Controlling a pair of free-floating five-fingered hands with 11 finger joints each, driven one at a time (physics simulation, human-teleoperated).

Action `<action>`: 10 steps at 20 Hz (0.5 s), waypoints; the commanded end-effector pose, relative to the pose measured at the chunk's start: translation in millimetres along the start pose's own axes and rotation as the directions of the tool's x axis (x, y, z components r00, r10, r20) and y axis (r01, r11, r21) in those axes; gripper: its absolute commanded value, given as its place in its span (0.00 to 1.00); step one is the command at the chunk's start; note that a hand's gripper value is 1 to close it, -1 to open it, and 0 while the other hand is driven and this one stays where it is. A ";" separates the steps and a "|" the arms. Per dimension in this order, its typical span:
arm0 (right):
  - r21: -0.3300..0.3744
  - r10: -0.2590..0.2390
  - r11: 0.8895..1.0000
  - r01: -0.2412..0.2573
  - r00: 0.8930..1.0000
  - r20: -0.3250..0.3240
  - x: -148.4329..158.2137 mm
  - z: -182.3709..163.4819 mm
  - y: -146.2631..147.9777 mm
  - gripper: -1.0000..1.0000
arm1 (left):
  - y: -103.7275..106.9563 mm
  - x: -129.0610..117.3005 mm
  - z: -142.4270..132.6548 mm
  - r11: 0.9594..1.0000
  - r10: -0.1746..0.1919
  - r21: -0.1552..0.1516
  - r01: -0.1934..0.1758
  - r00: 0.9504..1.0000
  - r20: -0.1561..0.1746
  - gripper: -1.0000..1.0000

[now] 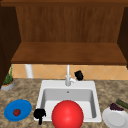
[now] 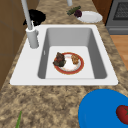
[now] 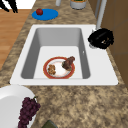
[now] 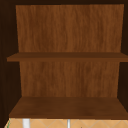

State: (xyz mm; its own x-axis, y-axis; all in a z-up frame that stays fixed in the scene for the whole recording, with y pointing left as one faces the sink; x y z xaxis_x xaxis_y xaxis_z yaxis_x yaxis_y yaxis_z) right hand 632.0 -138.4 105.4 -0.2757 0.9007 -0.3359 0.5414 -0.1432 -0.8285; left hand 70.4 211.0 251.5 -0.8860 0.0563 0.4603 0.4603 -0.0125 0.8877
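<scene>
My right hand (image 1: pixel 79 75) hovers with curled fingers just right of the white faucet (image 1: pixel 67 75), close to its short handle (image 1: pixel 72 80). I cannot tell whether it touches. The same hand (image 3: pixel 101 38) shows beside the faucet base in the right side view. My left hand (image 1: pixel 39 114) hangs at the sink's front left corner with straight fingers pointing down, holding nothing. In the white sink (image 2: pixel 100 65) lies a red-rimmed plate (image 2: pixel 81 63) bearing a dark piece of meat (image 2: pixel 59 60) and a small brown piece (image 2: pixel 74 58). A large red round shape (image 1: pixel 67 115) covers the sink's front.
A blue plate (image 1: pixel 22 107) with a tomato (image 1: pixel 16 112) lies on the counter to the left. To the right sits a white plate (image 1: pixel 115 118) with dark grapes (image 1: pixel 116 107), a cucumber (image 1: pixel 122 103) behind it. A potted plant (image 1: pixel 8 81) stands far left. Wooden shelves (image 4: pixel 67 106) hang overhead.
</scene>
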 end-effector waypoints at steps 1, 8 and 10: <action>-0.024 -0.037 0.999 0.035 0.998 -0.060 -2.2 26.6 16.0 1.00 | 0.0 0.0 0.0 1.000 0.000 0.000 0.000 1.000 0.000 0.50; -0.096 -0.019 0.995 0.013 0.998 -0.058 -1.8 28.4 21.6 1.00 | 0.0 0.0 0.0 1.000 0.000 0.000 0.000 1.000 0.000 0.50; -0.111 -0.014 0.994 0.007 0.998 -0.058 -1.8 28.8 23.1 1.00 | 0.0 0.0 0.0 1.000 0.000 0.000 0.000 1.000 0.000 0.50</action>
State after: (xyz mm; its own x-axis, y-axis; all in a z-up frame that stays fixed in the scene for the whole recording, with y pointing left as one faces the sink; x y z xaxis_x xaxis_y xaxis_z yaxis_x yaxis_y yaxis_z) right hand 634.4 -140.7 97.3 -0.2635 0.8954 -0.3590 0.6245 -0.1254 -0.7709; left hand 70.4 211.0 251.5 -0.8860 0.0563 0.4603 0.4603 -0.0125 0.8877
